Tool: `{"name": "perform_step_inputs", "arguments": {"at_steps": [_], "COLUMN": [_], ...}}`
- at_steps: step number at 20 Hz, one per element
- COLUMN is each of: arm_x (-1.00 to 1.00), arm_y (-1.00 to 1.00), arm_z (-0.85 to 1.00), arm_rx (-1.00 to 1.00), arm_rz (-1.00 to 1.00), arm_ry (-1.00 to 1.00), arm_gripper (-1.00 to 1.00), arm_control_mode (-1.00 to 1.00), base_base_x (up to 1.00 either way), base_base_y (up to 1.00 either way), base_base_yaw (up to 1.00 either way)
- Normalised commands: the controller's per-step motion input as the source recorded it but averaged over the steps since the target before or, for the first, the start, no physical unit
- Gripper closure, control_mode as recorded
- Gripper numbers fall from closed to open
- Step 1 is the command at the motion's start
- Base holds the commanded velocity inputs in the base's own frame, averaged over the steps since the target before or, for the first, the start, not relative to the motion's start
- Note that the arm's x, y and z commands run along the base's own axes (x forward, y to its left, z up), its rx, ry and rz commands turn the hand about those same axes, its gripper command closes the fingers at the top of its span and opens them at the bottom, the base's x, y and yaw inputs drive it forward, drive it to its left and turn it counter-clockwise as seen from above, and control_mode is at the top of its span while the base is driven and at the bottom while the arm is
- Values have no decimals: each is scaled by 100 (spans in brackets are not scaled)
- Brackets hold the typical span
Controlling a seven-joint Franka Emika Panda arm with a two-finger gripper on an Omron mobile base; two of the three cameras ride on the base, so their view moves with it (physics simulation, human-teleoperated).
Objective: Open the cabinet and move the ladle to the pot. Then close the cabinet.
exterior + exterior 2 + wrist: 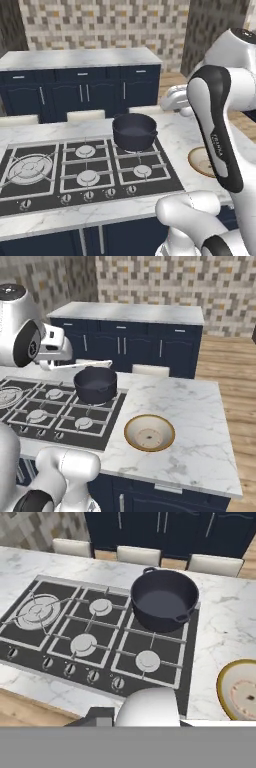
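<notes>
Right base view: the white arm's hand [48,363] hung over the back left of the stove [45,406], clenched on the ladle [85,364]. The ladle's thin silver handle stuck out level toward the right. Its tip ended above the far rim of the pot [95,384] without touching it. The ladle looked to be carried high so that it would clear the pot's wall before being lowered in, so the drop into the pot seemed the step in hand.

The black pot sat on the rear right burner, empty, with its two small side handles showing. From the hand view, the pot [165,604] lay ahead and below. A pale rounded shape [147,707] at the bottom edge was probably the ladle's cup, though I could not be sure.

The surface [190,406] was white marble with grey veins, an island with the black five-burner stove set into it and a row of knobs along the near edge. A shallow beige bowl [149,433] rested to the right of the stove, well apart from the pot. Cream chair backs [147,370] lined the island's far side. Beyond them stood low navy cabinets [125,346] with short silver handles under a second marble top, a mosaic tile wall [175,281] in beige and grey, and a wooden floor [225,371] to the right.
</notes>
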Motion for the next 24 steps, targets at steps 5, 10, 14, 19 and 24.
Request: {"name": "perform_step_inputs", "arguments": {"at_steps": [5,10,14,19,24], "arm_x": [100,100,83,65,73], "arm_y": [17,0,0,0,0], "arm_z": [-30,-36,-42,-47,-49], "arm_rx": [-2,-5,-9,-7,-1], "arm_rz": [0,0,-1,-2,0], "arm_ry": [1,5,4,2,6], "arm_gripper": [100,100,100,100,100], "arm_control_mode": [-100,-100,-100,-100,-100], "base_base_x": [0,0,0,0,0], "base_base_y": [0,0,0,0,0], "base_base_yaw": [0,0,0,0,0]}}
